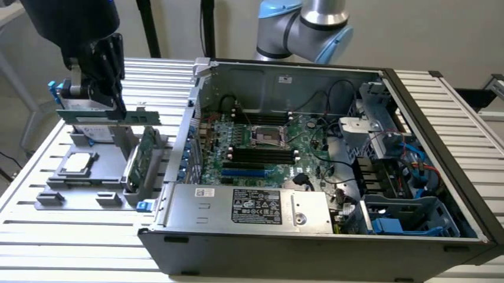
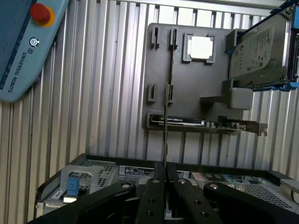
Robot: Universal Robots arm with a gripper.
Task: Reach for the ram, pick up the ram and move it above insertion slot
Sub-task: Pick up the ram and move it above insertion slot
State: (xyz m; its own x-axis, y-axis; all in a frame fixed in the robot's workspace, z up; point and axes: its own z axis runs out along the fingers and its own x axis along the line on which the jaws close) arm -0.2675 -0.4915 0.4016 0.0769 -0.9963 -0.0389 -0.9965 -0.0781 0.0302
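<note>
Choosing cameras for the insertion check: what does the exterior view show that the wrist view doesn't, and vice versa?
Exterior adds: the motherboard, its black memory slots and the arm's blue joint.
Wrist adds: the teach pendant with its red stop button, plus an edge-on look at the ram clamped in the gripper.
Both: the open case, the grey fixture tray, the processor chip on it, and the hard drive with blue rails.

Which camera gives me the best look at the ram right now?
The exterior view: the ram shows its long green side below the gripper that holds it. The wrist view shows it edge-on, as a thin dark line.
</note>
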